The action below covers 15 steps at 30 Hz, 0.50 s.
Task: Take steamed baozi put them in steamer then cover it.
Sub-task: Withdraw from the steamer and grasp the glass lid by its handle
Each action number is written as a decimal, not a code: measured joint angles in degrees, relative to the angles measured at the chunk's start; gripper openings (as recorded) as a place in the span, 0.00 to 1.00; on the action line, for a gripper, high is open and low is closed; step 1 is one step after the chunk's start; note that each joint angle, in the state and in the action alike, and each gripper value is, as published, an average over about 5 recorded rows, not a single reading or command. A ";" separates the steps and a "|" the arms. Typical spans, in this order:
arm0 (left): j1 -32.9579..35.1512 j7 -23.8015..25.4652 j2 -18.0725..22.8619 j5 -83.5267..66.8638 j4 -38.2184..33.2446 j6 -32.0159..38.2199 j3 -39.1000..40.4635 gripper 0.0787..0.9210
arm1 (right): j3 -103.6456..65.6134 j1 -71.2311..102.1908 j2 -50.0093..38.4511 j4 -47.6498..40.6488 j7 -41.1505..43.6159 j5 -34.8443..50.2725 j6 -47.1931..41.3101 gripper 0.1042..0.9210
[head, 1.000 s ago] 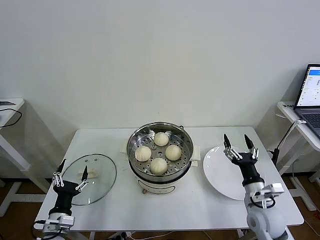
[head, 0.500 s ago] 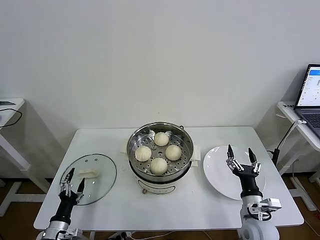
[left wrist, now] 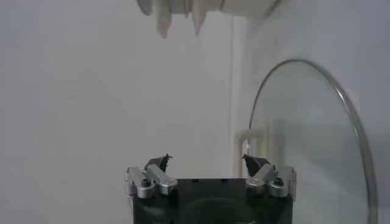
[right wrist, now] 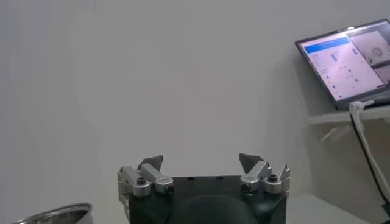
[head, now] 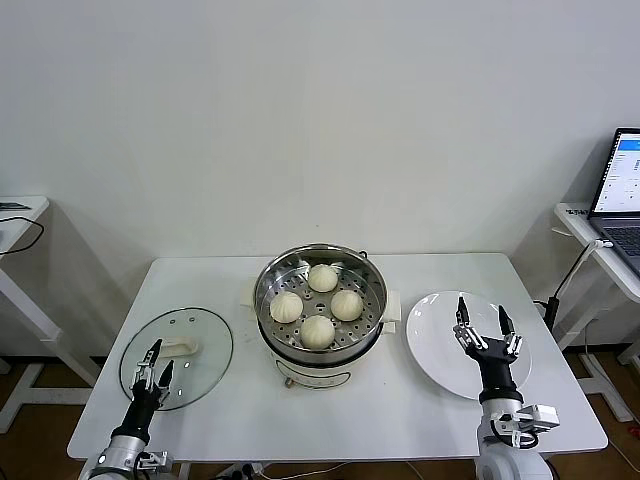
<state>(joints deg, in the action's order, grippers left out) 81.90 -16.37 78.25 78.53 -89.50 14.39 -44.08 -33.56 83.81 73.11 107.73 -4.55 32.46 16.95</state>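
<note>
I can read no text, label, brand or number anywhere here. The only thing carrying writing is the laptop [head: 622, 190] on the side stand past the right edge of the table [head: 400, 420]; its screen shows a blue bar and rows of lines, all too small for me to make out. From the right wrist camera the same laptop [right wrist: 347, 64] shows a blue header, pale text lines and some picture tiles, still unreadable. I see no marking on anything on the table itself.
</note>
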 measured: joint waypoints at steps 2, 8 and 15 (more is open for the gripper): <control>-0.89 -0.06 0.03 0.48 0.84 -0.30 0.15 0.88 | 0.00 0.07 0.11 -0.15 -0.01 -0.14 0.13 0.88; -3.65 -0.19 0.24 1.63 3.26 -1.16 0.63 0.88 | 0.01 0.22 0.22 -0.50 -0.01 -0.45 0.41 0.88; -6.85 -0.19 0.53 2.46 5.74 -1.81 0.97 0.88 | -0.04 0.36 0.20 -0.74 0.11 -0.66 0.72 0.88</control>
<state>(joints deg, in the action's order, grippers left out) 75.05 -16.56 78.78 80.99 -83.76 12.58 -43.10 -33.60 84.17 73.31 106.99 -4.43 31.80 17.68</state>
